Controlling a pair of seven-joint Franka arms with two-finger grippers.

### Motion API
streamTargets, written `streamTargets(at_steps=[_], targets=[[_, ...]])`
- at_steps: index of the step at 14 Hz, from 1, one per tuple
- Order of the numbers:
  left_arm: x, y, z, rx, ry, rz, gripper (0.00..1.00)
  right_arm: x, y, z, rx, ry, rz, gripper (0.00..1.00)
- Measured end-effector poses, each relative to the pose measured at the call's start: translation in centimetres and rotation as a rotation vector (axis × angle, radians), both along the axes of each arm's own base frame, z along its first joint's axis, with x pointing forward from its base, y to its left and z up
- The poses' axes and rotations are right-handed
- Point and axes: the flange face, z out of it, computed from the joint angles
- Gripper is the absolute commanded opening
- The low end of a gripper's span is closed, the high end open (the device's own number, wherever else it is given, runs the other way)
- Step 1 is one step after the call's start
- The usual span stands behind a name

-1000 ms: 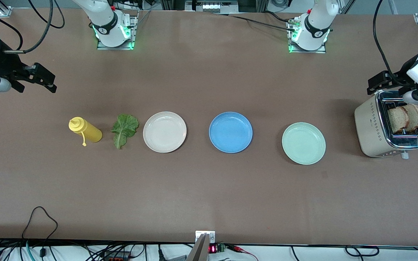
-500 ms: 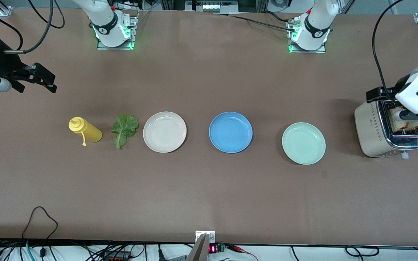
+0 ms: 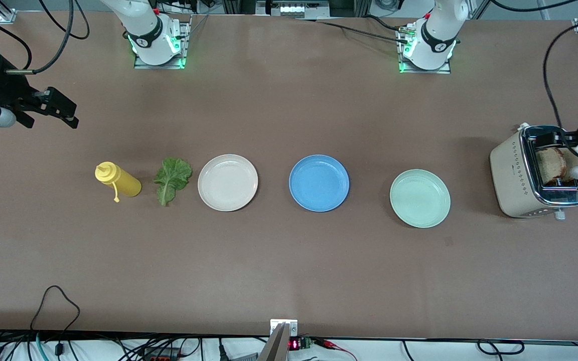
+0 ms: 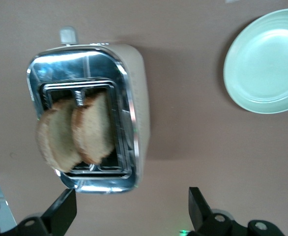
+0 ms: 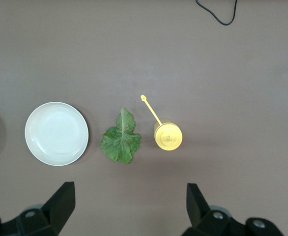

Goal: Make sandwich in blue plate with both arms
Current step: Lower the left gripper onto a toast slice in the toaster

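- Nothing had reached the blue plate (image 3: 319, 183) yet; it sat bare in the middle of the worktop (image 3: 289, 271), between a beige plate (image 3: 228, 182) and a pale green plate (image 3: 420, 198).
- Both bread slices (image 4: 75, 130) stood in the toaster (image 3: 512, 175) at the left arm's end, leaning out of the slots.
- The lettuce leaf (image 3: 171, 179) lay flat beside the beige plate, with a yellow squeeze bottle (image 3: 117, 181) just past it toward the right arm's end.
- So the whole job was left, as I judged it: two slices and the leaf to bring over and stack.
- The left tool (image 4: 132, 211) hung over the toaster with its jaws spread wide and nothing between them; in the front view it was partly cut off at the edge, so I could not say how close it was to the bread.
- The right tool (image 5: 129, 209) waited, released and empty, high over the worktop by the bottle and leaf.
- Compared with a second before, the left arm had swung from the toaster's farther edge to above the slots; the right had not stirred.
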Motion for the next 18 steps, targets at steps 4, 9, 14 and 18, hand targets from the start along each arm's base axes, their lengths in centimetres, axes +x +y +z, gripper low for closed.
streamTargets(at_steps=[4,9,14,18], targets=[[-0.5,4.1,-2.3,-0.070,0.009,0.027,0.72,0.0,0.0,0.0,0.000,0.000,0.000,1.00],[-0.1,5.9,-4.9,-0.066,-0.092,-0.022,0.64,0.0,0.0,0.0,0.000,0.000,0.000,1.00],[-1.5,7.6,-8.0,-0.077,-0.092,-0.026,0.59,0.0,0.0,0.0,0.000,0.000,0.000,1.00],[-2.1,8.3,-8.9,-0.091,-0.088,-0.023,0.40,0.0,0.0,0.0,0.000,0.000,0.000,1.00]])
